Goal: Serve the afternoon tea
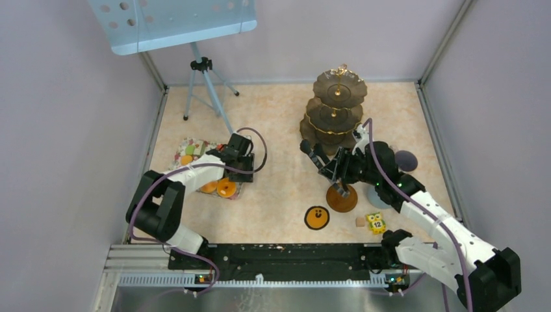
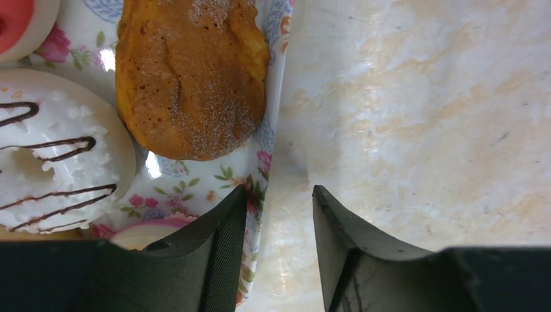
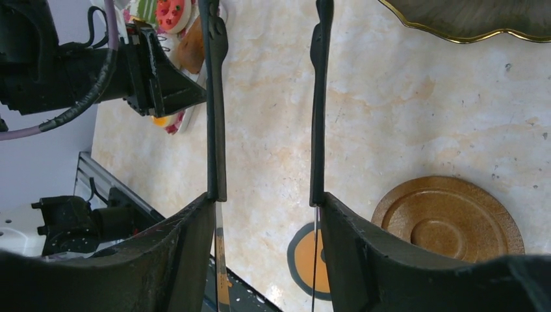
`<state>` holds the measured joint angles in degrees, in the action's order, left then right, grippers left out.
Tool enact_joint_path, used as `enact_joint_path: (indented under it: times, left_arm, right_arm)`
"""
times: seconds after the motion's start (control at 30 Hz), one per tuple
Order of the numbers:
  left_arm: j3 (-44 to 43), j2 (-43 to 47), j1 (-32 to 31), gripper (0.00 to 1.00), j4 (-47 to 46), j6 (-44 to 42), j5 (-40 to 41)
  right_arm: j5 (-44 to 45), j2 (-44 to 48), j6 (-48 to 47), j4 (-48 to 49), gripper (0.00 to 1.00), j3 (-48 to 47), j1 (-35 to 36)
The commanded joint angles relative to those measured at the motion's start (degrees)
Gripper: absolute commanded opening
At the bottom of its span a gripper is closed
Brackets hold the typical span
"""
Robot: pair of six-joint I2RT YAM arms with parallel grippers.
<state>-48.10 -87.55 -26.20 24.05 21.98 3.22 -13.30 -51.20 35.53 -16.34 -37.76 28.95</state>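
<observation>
I've got my left gripper spread open, nothing in it, with its left finger over the floral tray. The sugar-dusted orange pastry sits just ahead of that finger, and the white drizzled donut is further left. The right gripper holds a pair of black-tipped tongs. The brown saucer lies off its right finger, and the stand is out past the tips.

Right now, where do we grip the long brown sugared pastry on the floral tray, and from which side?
Across its narrow middle, from straight above. The sugared pastry lies flat and elongated on the floral tray, so its short width likely suits the open left gripper. The white iced doughnut crowds one long side; the other faces the tray edge.
</observation>
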Motion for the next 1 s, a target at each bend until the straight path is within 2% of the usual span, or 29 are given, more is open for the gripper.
enact_joint_path:
  times: [0.0, 0.17, 0.5, 0.6, 0.77, 0.87, 0.97]
  left_arm:
    - [0.89, -0.53, -1.15, 0.45, -6.06, 0.26, -7.38]
    - [-2.60, -4.87, -5.06, 0.39, -8.94, 2.18, -10.71]
    - [-13.02, -13.02, -9.41, 0.40, -11.90, 2.91, -15.28]
    - [-14.66, -11.31, -9.42, 0.45, -10.98, 2.57, -16.34]
    - [-14.84, -2.87, -9.32, 0.61, -8.56, 0.07, -16.24]
    - [-15.29, 5.20, -9.29, 0.74, -7.06, -3.37, -12.53]
    - [-16.81, 12.38, -9.31, 0.83, -6.20, -7.47, -7.13]
  right_arm:
    - [1.17, 1.39, -0.62, 1.35, 0.57, 0.54, -0.65]
    - [2.19, 1.11, -0.53, 0.10, 0.56, 0.18, -0.65]
    - [4.56, 0.77, 0.59, -3.31, 0.56, -0.97, -0.70]
    - [4.73, -0.11, 0.58, -3.80, 0.56, -1.47, -0.69]
    - [3.20, -1.97, 0.73, -4.12, 0.55, -2.83, -0.74]
    - [1.89, -3.24, 1.44, -4.36, 0.55, -4.15, -0.74]
    - [-1.29, -4.62, 4.12, -2.61, 0.54, -4.40, -0.74]
